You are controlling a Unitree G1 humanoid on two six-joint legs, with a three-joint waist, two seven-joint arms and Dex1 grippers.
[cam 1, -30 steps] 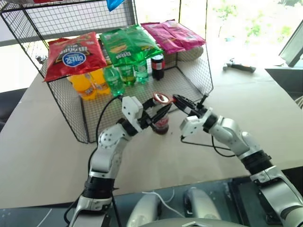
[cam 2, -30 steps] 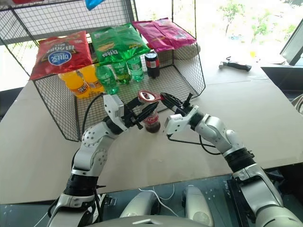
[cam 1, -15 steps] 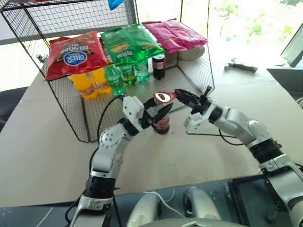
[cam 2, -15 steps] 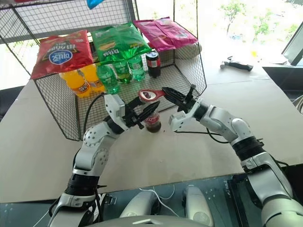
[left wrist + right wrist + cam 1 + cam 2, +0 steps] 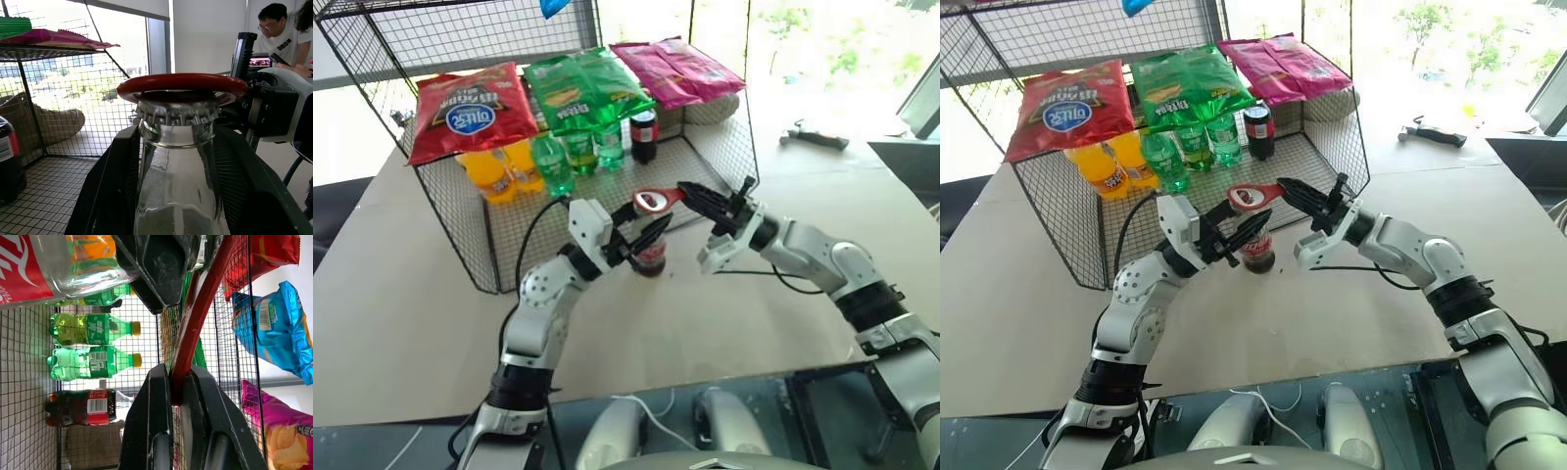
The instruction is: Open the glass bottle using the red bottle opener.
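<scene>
Left eye view: one upright glass bottle (image 5: pixel 650 257) gripped by left claw (image 5: pixel 644 238); right claw (image 5: pixel 695 199) pinches one level red bottle opener (image 5: pixel 655 201) over its cap.

— Where do the two head views look from?

— From above, facing forward and down over the bench (image 5: pixel 401 294); both take in the wire rack (image 5: pixel 460 211) and the glass bottle (image 5: pixel 651 257).

— And the wrist views?

— Very near. The left one faces the bottle's capped neck, the red bottle opener (image 5: pixel 182 84) ringing it. The right one looks along that opener toward the rack's shelves.
</scene>
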